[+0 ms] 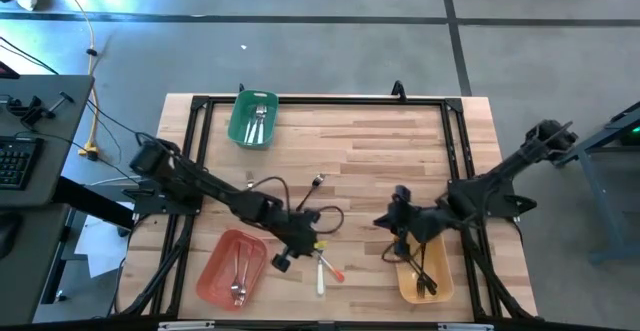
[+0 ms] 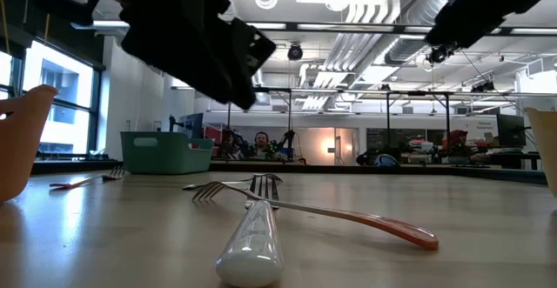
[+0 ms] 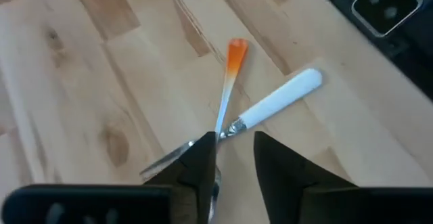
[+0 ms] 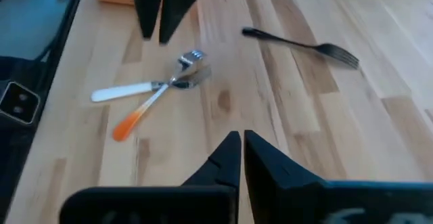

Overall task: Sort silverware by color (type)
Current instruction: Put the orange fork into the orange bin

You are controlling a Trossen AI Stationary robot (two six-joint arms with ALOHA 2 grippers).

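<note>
Left gripper (image 3: 233, 166), fingers apart, hovers right above the crossed white-handled utensil (image 3: 281, 102) and orange-tipped fork (image 3: 230, 82) near the table's front edge between the red bin (image 1: 210, 271) and yellow bin (image 1: 405, 283), likely lining up a pick, while right gripper (image 4: 238, 153) waits, fingers together, by the yellow bin.

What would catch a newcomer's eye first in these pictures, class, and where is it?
Two crossed utensils lie on the wooden table's near edge between the red bin and the yellow bin: a white-handled utensil and an orange-tipped utensil. The left gripper hovers right over their crossing, fingers apart. The right gripper is shut beside the yellow bin, and a green bin holding silverware sits at the far edge.
</note>
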